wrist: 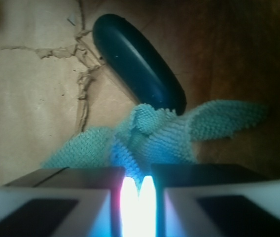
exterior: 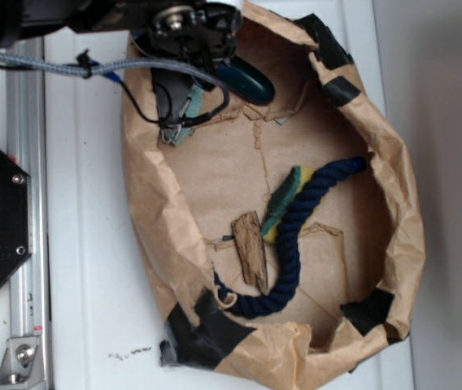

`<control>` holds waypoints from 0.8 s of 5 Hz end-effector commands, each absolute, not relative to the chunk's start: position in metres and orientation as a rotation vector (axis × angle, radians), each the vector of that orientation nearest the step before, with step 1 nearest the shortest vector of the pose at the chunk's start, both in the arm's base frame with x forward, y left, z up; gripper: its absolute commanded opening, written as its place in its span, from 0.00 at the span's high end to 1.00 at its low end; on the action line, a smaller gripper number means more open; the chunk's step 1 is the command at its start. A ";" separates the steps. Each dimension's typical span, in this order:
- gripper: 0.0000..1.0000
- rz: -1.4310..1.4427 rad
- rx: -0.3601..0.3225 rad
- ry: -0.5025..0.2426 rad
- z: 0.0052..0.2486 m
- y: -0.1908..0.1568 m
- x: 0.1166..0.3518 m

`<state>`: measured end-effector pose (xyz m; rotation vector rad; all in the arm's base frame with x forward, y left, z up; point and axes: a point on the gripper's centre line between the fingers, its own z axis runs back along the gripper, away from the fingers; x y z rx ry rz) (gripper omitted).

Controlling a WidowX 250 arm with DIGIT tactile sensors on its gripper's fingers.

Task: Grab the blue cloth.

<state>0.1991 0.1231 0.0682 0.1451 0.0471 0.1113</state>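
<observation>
One pincer (wrist: 137, 190) clamping blue cloth (wrist: 155, 138)

Cloth (wrist: 155, 138) bunched between pincer (wrist: 137, 190) and oblong object (wrist: 137, 64), on paper (wrist: 26, 84)

We see from overhead the whole paper bin (exterior: 402, 203); our wrist view looks close at the blue cloth (wrist: 155, 138), which both views share.

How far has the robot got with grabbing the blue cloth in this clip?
Done: the gripper has reached the blue cloth at the top of the paper-lined bin, beside a dark oblong object. In hand: the fingers look nearly shut, with cloth bunched at their tips. Left: whether the grip is firm cannot be told; no lift shows.
</observation>
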 end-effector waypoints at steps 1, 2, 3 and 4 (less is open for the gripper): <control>0.00 0.253 0.131 0.043 0.064 0.134 0.192; 0.00 0.278 0.130 0.074 0.057 0.130 0.195; 0.00 0.282 0.133 0.081 0.044 0.122 0.198; 0.00 0.237 0.122 0.077 0.026 0.110 0.204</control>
